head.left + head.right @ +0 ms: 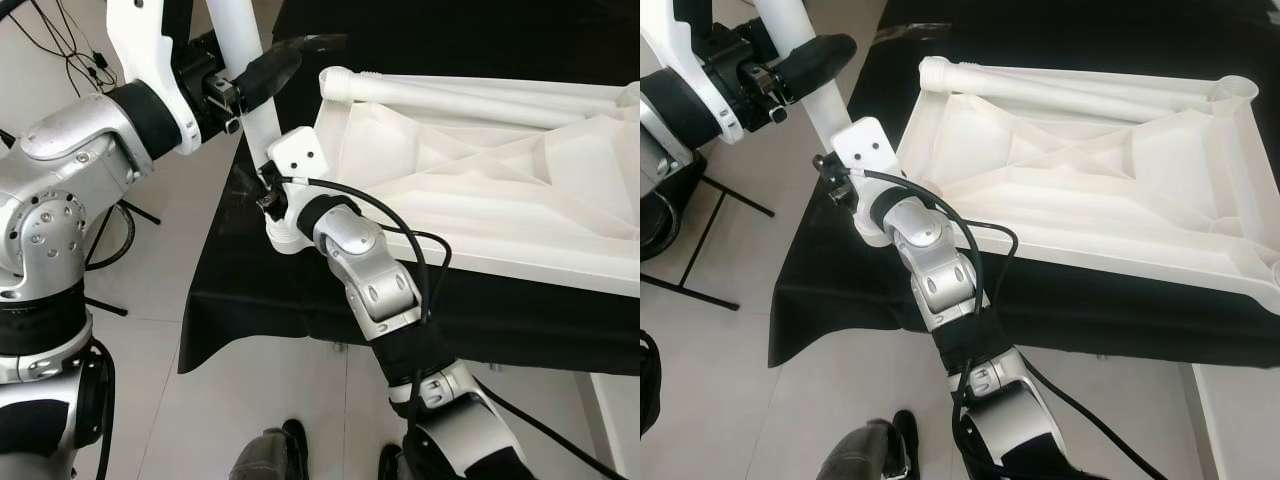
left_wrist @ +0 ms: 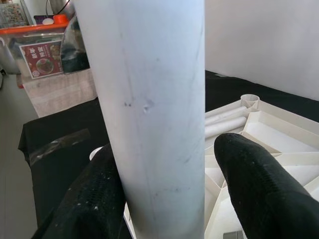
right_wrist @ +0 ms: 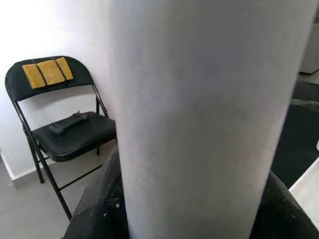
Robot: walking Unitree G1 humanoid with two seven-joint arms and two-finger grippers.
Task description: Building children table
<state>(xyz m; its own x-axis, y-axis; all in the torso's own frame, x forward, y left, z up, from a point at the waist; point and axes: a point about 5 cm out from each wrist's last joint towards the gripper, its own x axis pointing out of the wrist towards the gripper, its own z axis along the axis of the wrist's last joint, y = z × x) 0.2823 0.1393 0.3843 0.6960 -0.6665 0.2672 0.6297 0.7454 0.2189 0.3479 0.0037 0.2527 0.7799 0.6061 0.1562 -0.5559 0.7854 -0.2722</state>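
Right gripper clamped on, left gripper open around, white round plastic table leg (image 1: pixel 250 70), upright at corner of upturned white ribbed plastic tabletop (image 1: pixel 1090 180).
Left gripper (image 1: pixel 262 78) high on leg; right gripper (image 1: pixel 268 192) lower, nearest tabletop corner; two more white legs (image 1: pixel 1060 85) lying inside tabletop.

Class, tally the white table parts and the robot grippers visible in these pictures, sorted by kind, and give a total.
Upturned tabletop: 1
Table legs: 3, the upright leg held by the right gripper and the two loose legs lying in the tabletop
Grippers: 2, the left gripper and the right gripper
Total: 6
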